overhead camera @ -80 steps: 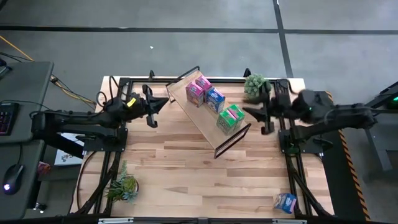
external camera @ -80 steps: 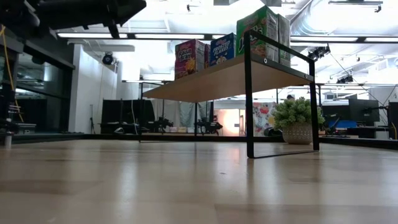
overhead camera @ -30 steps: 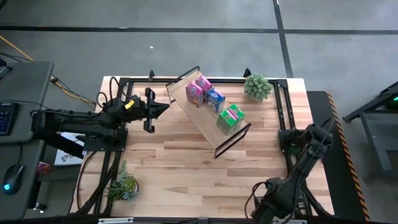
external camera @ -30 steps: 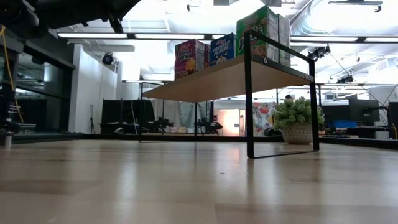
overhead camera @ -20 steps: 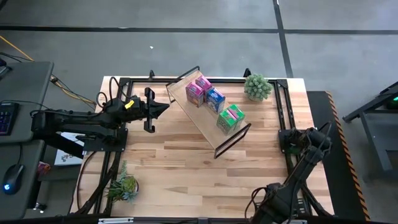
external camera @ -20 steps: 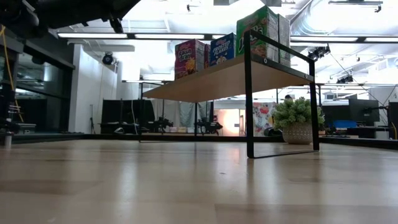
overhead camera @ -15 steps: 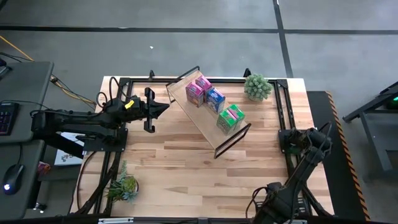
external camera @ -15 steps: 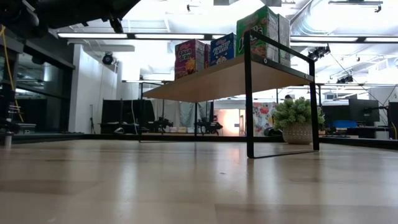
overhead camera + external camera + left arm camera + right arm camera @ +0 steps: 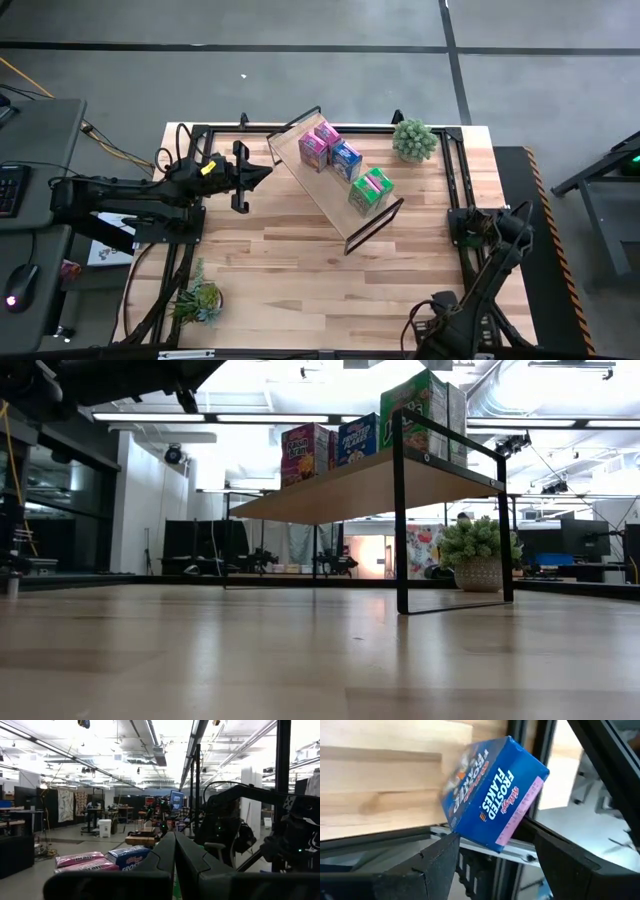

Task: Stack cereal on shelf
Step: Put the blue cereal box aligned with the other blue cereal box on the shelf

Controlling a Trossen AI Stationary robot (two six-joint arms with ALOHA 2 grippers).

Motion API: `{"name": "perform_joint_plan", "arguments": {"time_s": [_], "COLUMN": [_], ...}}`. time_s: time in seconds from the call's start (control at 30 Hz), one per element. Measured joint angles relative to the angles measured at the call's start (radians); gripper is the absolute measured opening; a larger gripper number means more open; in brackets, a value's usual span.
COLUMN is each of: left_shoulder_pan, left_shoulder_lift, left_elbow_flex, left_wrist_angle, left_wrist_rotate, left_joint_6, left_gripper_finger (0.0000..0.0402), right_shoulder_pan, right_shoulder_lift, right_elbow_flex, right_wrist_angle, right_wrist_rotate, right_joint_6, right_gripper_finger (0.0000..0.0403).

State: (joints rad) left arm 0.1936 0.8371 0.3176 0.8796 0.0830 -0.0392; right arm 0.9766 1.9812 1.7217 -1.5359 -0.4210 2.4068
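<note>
The shelf [image 9: 330,195] stands slantwise at the table's far middle on its black frame ends. On its board stand two pink cereal boxes [image 9: 318,142], a blue one [image 9: 346,158] and two green ones [image 9: 370,190]. A further blue cereal box [image 9: 495,795] lies tilted at the table's near right corner, hidden under my right arm in the high view. My right gripper [image 9: 495,835] is open, with a finger on either side of that box. My left gripper [image 9: 258,176] hangs shut to the left of the shelf, above the table. My right gripper has the blue box's near lower corner [image 9: 492,842] between its open fingers. The frames do not show whether either finger touches the box. The box lies tilted by the black rail at the table's edge.
A potted plant [image 9: 413,140] stands at the far right corner, and another [image 9: 200,300] at the near left. Black frame rails [image 9: 465,270] run along the table's sides. Bare wood lies between the shelf and the near edge.
My right arm has sunk a little further toward the table's near right corner, over the blue box there. The shelf and the boxes on it have stayed put.
</note>
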Motion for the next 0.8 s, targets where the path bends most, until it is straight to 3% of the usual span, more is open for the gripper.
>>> {"name": "perform_joint_plan", "arguments": {"time_s": [0.47, 0.63, 0.8], "left_shoulder_pan": [0.000, 0.000, 0.000], "left_shoulder_lift": [0.000, 0.000, 0.000], "left_elbow_flex": [0.000, 0.000, 0.000], "left_wrist_angle": [0.000, 0.000, 0.000], "left_wrist_rotate": [0.000, 0.001, 0.012], "left_joint_6": [-0.002, -0.003, -0.010], "left_gripper_finger": [0.0000, 0.0000, 0.0000], "right_shoulder_pan": [0.001, 0.005, 0.007], "right_shoulder_lift": [0.007, 0.009, 0.031], "right_elbow_flex": [-0.005, -0.005, -0.079], "right_wrist_angle": [-0.002, -0.037, 0.020], "right_wrist_rotate": [0.213, 0.217, 0.151], "right_joint_6": [-0.057, -0.059, -0.069], "right_gripper_finger": [0.0257, 0.0257, 0.0257]}}
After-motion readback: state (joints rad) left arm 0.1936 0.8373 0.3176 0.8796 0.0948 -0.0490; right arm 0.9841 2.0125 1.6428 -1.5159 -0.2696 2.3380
